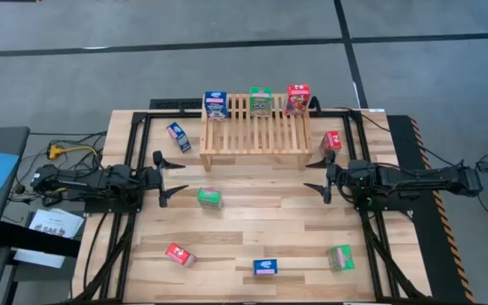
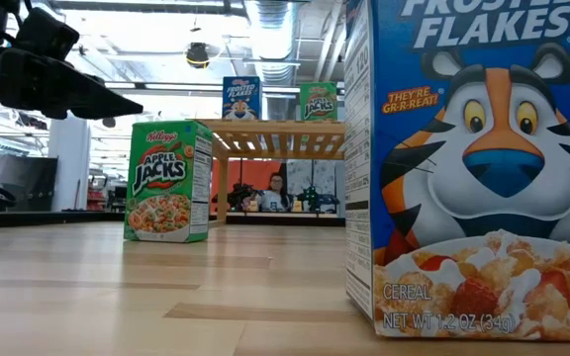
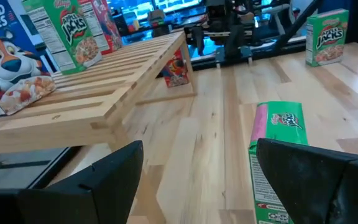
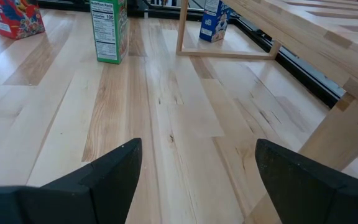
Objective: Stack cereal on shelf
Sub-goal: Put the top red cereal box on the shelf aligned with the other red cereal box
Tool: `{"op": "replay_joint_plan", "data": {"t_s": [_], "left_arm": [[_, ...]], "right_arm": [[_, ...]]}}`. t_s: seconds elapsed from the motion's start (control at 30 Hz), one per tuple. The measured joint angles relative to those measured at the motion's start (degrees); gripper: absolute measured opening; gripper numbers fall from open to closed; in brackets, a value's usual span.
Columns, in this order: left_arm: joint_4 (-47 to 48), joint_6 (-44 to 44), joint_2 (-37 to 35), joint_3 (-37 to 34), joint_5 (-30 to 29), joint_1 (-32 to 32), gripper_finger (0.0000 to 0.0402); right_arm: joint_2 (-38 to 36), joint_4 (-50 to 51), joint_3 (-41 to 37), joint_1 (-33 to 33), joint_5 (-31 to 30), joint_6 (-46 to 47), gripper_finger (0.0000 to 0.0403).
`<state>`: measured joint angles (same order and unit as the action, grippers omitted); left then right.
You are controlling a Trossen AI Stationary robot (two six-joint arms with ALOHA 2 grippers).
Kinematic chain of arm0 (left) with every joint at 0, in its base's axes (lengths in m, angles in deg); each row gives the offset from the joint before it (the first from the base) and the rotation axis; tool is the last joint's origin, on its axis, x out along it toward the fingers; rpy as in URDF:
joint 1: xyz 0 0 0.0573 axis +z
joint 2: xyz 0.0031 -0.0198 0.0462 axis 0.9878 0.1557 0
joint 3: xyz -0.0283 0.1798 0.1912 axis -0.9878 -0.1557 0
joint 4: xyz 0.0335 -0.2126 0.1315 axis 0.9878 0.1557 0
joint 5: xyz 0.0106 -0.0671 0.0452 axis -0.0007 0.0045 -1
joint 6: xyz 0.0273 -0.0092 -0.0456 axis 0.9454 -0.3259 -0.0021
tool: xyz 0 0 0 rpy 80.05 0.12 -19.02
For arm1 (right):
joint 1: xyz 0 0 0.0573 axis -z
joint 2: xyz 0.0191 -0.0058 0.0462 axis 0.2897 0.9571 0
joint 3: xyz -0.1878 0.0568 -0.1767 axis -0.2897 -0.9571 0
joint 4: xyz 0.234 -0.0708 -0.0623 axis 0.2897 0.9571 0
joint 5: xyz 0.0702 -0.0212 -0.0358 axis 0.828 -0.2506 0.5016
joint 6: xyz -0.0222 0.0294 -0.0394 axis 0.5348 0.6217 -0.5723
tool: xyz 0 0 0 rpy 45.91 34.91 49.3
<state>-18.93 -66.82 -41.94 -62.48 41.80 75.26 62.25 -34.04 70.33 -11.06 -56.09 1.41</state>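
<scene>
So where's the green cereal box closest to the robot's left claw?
In the high view, that green box sits on the table just in front of the open left gripper, below the wooden shelf.

Three boxes on the shelf; six boxes on the table around it.

two dark jointed arms with wedge-shaped fingers.

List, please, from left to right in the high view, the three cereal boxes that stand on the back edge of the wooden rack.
Blue box → green box → red box, all along the far edge of the rack.
</scene>
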Motion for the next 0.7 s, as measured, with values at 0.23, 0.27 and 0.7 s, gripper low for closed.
{"op": "replay_joint_plan", "data": {"t_s": [0.23, 0.27, 0.7], "left_arm": [[0.02, -0.14, 0.00, 0.02, 0.02, 0.00, 0.0305], [0.02, -0.06, 0.00, 0.02, 0.02, 0.00, 0.0305], [0.07, -0.16, 0.00, 0.02, 0.09, 0.00, 0.0305]], "right_arm": [[-0.02, 0.00, 0.00, 0.00, 0.00, 0.00, 0.0338], [-0.01, 0.00, 0.01, -0.01, 0.00, 0.00, 0.0338], [0.00, 0.00, 0.02, -0.02, 0.00, 0.00, 0.0338]]}}
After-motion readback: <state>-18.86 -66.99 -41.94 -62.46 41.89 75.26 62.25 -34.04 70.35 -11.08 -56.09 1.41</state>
